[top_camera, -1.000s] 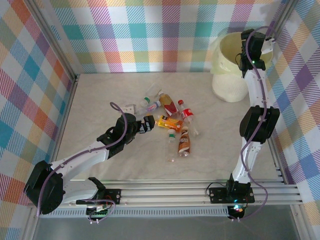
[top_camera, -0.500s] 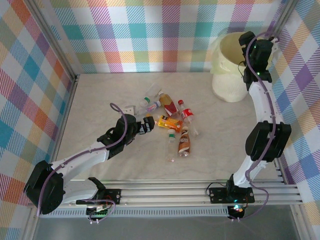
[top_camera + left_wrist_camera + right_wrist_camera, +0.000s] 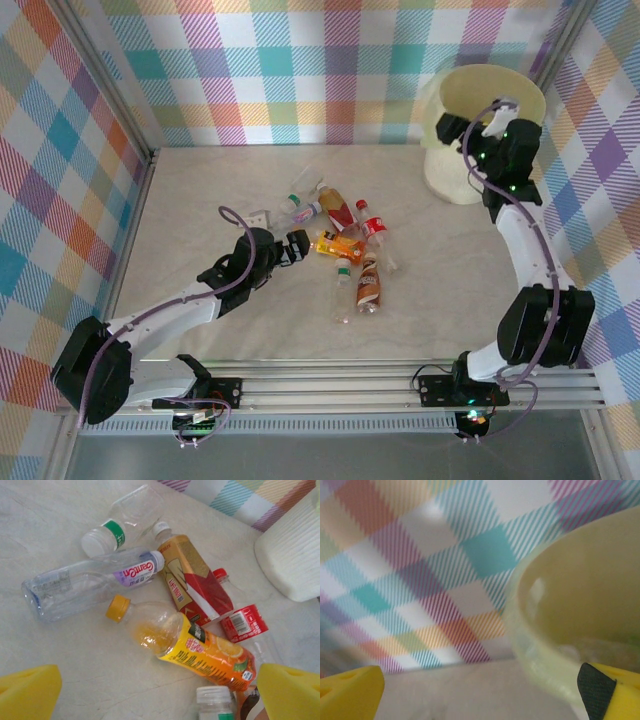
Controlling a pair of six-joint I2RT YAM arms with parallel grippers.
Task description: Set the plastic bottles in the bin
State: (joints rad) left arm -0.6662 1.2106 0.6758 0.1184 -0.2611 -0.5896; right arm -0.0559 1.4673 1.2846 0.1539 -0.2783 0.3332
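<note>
- Left end effector (image 3: 297,247), wide and empty, sits just left of the plastic bottles (image 3: 340,245).
- Right end effector (image 3: 474,122), wide and empty, hangs beside the bin (image 3: 450,178) rim.
- The left wrist view shows one bottle's yellow cap (image 3: 118,608).

This looks like a robot test cell in a lab. Bare aluminium rails (image 3: 350,380) frame a pale bench (image 3: 200,190), and plaid cloth screens (image 3: 300,70) wall it in on the left, right and far sides.

A pale marbled table (image 3: 200,190) carries plastic bottles (image 3: 345,245) strewn mid-surface — and the bin (image 3: 447,172) at its far right corner.
</note>
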